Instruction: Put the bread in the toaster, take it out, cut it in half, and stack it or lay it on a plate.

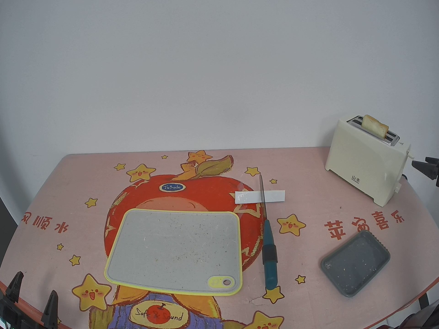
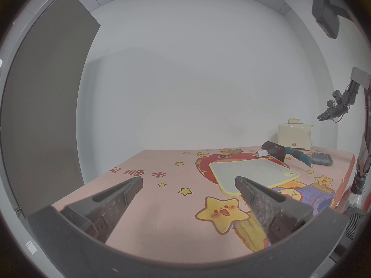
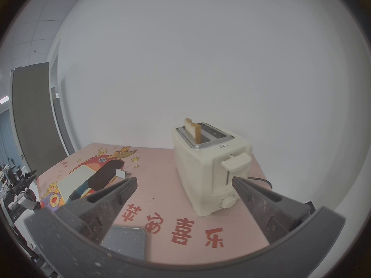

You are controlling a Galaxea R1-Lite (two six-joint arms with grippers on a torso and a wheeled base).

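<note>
Bread upright in toaster

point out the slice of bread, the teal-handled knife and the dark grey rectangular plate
slice of bread (image 1: 375,125), head view, exposed top crust
teal-handled knife (image 1: 269,252), head view, on its handle
dark grey rectangular plate (image 1: 356,262), head view, bare middle

High head, low wrists, common toaster

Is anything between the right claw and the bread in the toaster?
Nothing visible. The bread sticks up from the toaster, nothing covers it, and the open right claw sits just off the toaster's lever end.
</note>
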